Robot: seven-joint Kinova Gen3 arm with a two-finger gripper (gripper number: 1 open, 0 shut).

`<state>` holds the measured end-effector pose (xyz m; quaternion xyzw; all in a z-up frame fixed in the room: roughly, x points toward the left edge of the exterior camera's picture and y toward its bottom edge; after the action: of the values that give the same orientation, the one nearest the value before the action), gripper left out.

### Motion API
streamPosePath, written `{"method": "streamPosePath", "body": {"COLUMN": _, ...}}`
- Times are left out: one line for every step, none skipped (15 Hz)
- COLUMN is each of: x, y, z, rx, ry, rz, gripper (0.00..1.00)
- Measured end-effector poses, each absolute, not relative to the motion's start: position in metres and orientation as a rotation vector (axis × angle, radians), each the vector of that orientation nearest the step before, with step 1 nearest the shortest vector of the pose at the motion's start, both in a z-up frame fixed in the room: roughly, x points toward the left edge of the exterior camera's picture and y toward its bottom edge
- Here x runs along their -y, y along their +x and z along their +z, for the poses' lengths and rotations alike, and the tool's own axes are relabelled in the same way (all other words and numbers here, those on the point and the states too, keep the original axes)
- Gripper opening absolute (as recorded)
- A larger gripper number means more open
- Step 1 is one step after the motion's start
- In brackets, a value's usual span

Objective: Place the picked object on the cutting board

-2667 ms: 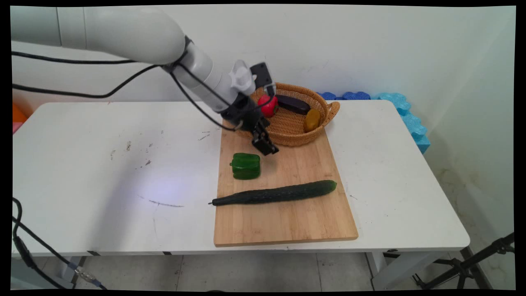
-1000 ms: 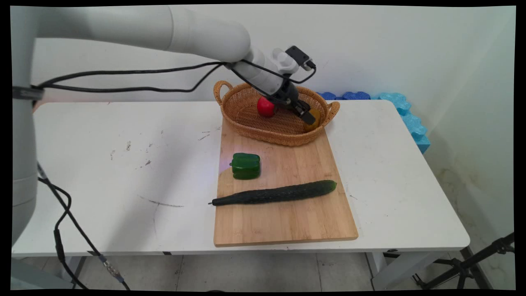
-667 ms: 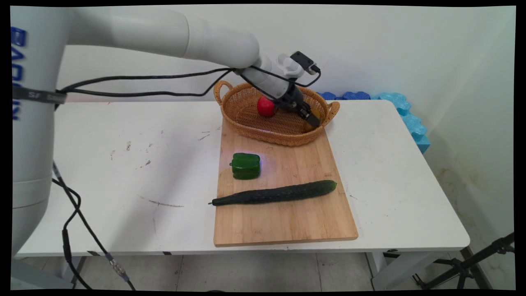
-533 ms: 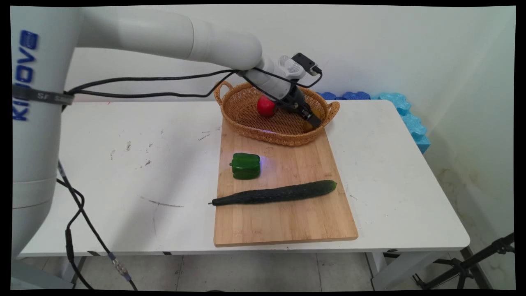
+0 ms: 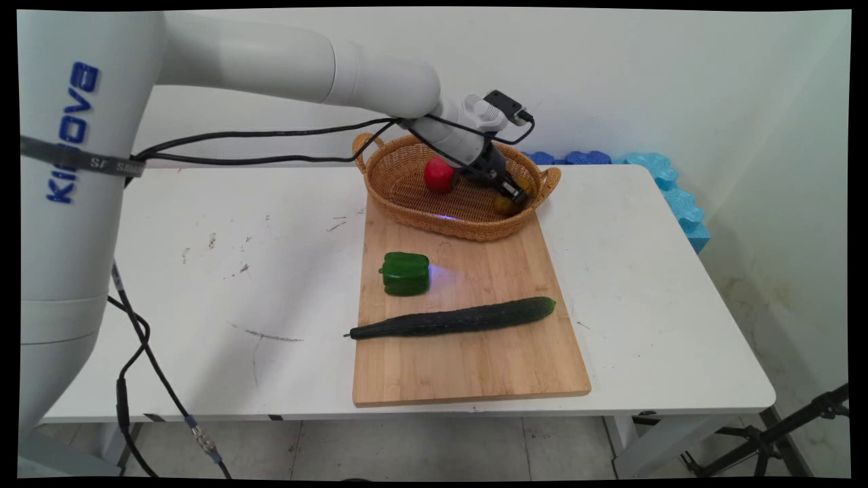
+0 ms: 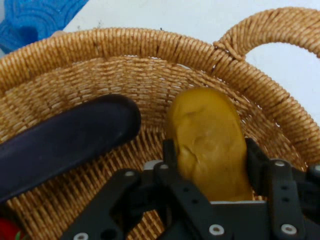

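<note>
A white table [image 5: 203, 271] stands against a pale wall, with blue foam mats [image 5: 671, 183] at its far right corner. In the main view a bamboo cutting board [image 5: 475, 366] lies on the table's right half, and a wicker basket [image 5: 407, 196] sits across the board's far end. On the board, a green bell pepper [image 5: 405, 273] lies left of centre and a long cucumber [image 5: 454, 318] lies crosswise nearer the front, the 2 apart. The arm reaches in from the left, and its gripper [image 5: 515, 198] is down inside the basket's right end, at a yellow-brown potato [image 5: 505, 203] that it mostly hides. A red round fruit [image 5: 439, 175] lies in the basket just left of the wrist.

The hand view looks into the basket's woven wall [image 6: 125, 45], with 1 handle [image 6: 280, 25] at the upper right. The gripper [image 6: 209, 150] straddles the potato [image 6: 207, 125] — its 2 fingers [image 6: 169, 147] are apart, 1 close against each flank, and no squeeze can be made out. A dark eggplant [image 6: 65, 140] lies just beside the potato without touching it. A sliver of the red fruit [image 6: 7, 231] shows in the bottom corner. The potato rests on the basket floor, not lifted.
</note>
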<state>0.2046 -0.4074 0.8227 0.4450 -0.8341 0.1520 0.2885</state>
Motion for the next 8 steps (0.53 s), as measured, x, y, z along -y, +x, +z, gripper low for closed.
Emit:
{"method": "streamPosePath", "body": {"x": 0.4077, "y": 0.2053, "z": 0.8223, "rx": 2.226, "ry": 1.194, "rz": 0.405, "gripper": 0.00}}
{"method": "streamPosePath", "body": {"x": 0.4080, "y": 0.2056, "z": 0.8222, "rx": 2.225, "ry": 1.198, "rz": 0.403, "gripper": 0.00}}
{"method": "streamPosePath", "body": {"x": 0.4081, "y": 0.2060, "z": 0.8222, "rx": 2.225, "ry": 1.201, "rz": 0.402, "gripper": 0.00}}
{"method": "streamPosePath", "body": {"x": 0.4081, "y": 0.2066, "z": 0.8227, "rx": 2.225, "ry": 1.203, "rz": 0.402, "gripper": 0.00}}
{"method": "streamPosePath", "body": {"x": 0.4080, "y": 0.2076, "z": 0.8238, "rx": 2.225, "ry": 1.202, "rz": 0.402, "gripper": 0.00}}
{"method": "streamPosePath", "body": {"x": 0.4079, "y": 0.2086, "z": 0.8257, "rx": 2.227, "ry": 1.196, "rz": 0.404, "gripper": 0.00}}
{"method": "streamPosePath", "body": {"x": 0.4080, "y": 0.2096, "z": 0.8282, "rx": 2.228, "ry": 1.190, "rz": 0.408, "gripper": 0.00}}
{"method": "streamPosePath", "body": {"x": 0.4080, "y": 0.2108, "z": 0.8318, "rx": 2.228, "ry": 1.180, "rz": 0.413, "gripper": 0.00}}
